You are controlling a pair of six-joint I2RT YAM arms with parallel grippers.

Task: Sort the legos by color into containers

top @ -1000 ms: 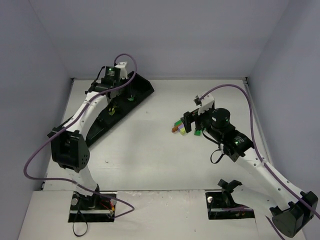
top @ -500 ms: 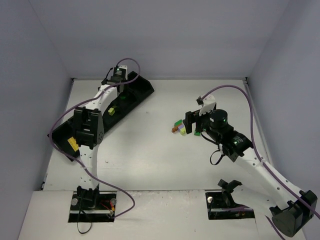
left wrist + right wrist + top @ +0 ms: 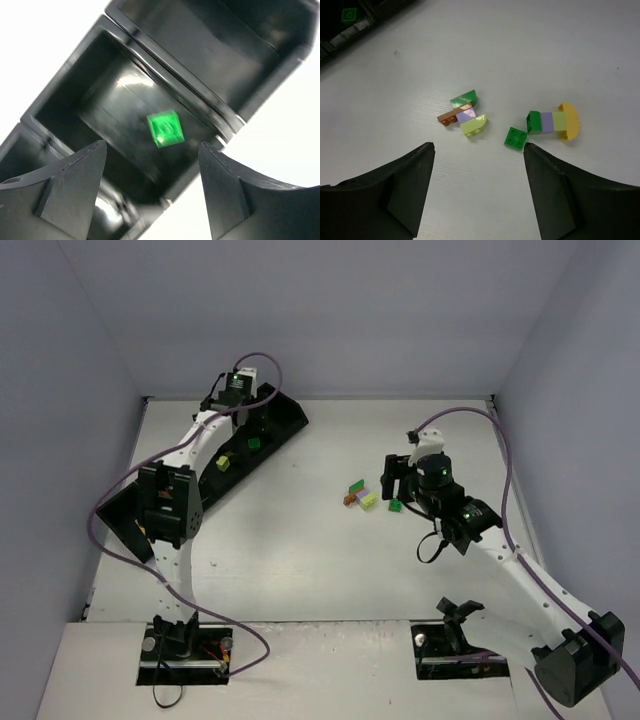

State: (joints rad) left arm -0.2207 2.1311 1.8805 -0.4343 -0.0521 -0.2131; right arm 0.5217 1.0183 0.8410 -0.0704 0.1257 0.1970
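My left gripper (image 3: pixel 246 417) hangs open over the black tray of containers (image 3: pixel 286 412) at the back left. In the left wrist view a green lego (image 3: pixel 165 128) lies loose on the floor of one compartment (image 3: pixel 90 100), with nothing between my fingers (image 3: pixel 75 185). A lime lego (image 3: pixel 223 463) sits in another compartment. My right gripper (image 3: pixel 478 145) is open above the table, holding nothing. Just ahead of it lie a joined clump of green, brown, purple and lime legos (image 3: pixel 465 116), a single green square lego (image 3: pixel 515 138), and a green-purple-lime-yellow stack (image 3: pixel 553 121).
The tray runs diagonally from the back wall toward the left wall (image 3: pixel 60 440). Purple cables loop off both arms. White table (image 3: pixel 300 540) lies between the tray and the loose legos. The arm bases are bolted at the near edge.
My left gripper has opened and a green lego now lies in the compartment under it. My right gripper has drawn back to the right, away from the clump, with its jaws somewhat narrower.
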